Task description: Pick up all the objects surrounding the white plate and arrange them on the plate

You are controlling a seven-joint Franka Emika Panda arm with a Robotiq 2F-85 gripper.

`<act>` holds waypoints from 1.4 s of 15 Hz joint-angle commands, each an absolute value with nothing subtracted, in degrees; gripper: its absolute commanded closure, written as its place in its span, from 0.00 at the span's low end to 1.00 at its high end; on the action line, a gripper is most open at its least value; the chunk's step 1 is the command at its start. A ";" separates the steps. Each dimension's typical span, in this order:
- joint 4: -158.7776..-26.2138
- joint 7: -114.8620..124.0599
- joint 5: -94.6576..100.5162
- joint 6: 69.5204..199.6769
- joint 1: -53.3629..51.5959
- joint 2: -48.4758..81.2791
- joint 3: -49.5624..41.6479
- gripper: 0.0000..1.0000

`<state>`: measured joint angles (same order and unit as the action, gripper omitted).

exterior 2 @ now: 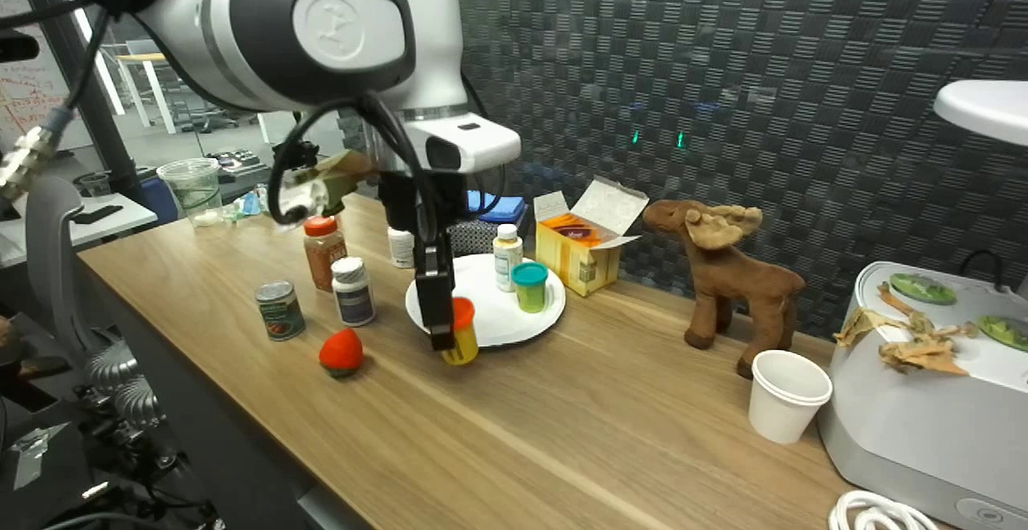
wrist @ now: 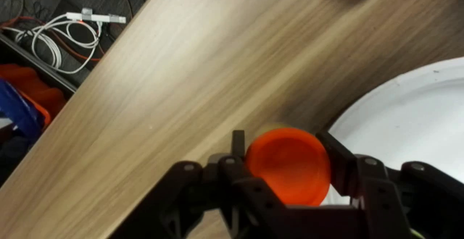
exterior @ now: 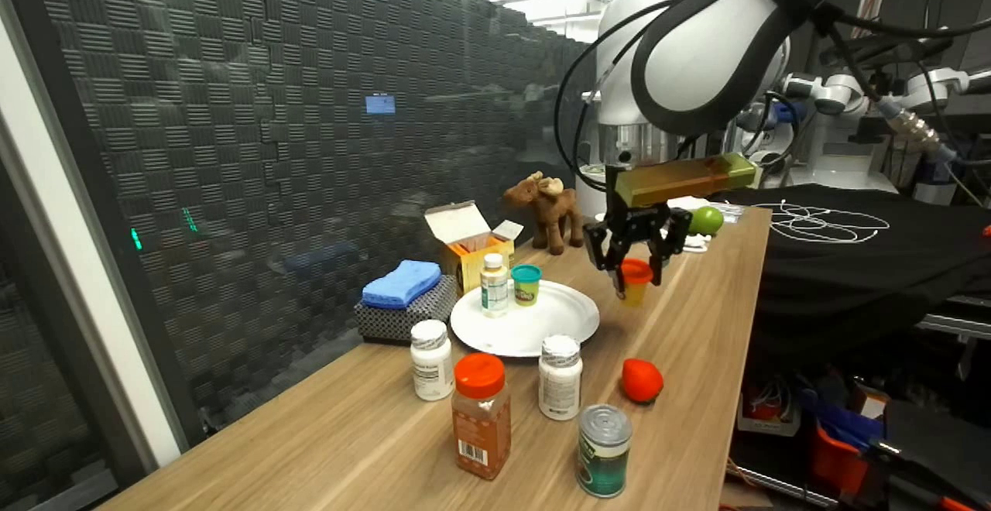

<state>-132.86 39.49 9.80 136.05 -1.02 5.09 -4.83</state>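
Jaws clamped on the orange-lidded tub (exterior: 635,284), one to each side of the lid; tub roughly upright. In an exterior view it is just right of the white plate (exterior: 553,319); contact with the bench (exterior: 348,433) cannot be confirmed. On the plate, both upright: white-capped bottle (exterior: 494,288) and, just right of it, teal-lidded tub (exterior: 526,288). Off the plate, nearer: left pill bottle (exterior: 432,362), right pill bottle (exterior: 560,379), spice jar (exterior: 481,422) between and nearer, can (exterior: 603,453) nearest, red piece (exterior: 642,380) to the right. Carton (exterior: 466,272) on the far side.
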 commanded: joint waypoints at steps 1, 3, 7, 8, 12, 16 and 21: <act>-127.36 38.93 13.00 132.24 -1.35 4.25 -3.63 0.73; -123.74 32.26 10.10 131.16 -0.52 6.48 -3.19 0.73; -118.01 16.07 -0.25 129.18 1.79 11.43 -3.39 0.73; -116.66 12.38 -2.88 128.04 2.50 12.77 -3.22 0.73; -111.73 3.97 -7.28 123.75 4.44 17.88 -3.08 0.73; -107.77 1.46 -7.98 122.16 4.97 21.89 -2.89 0.73; -103.53 0.71 -7.30 118.41 4.42 25.65 -1.88 0.73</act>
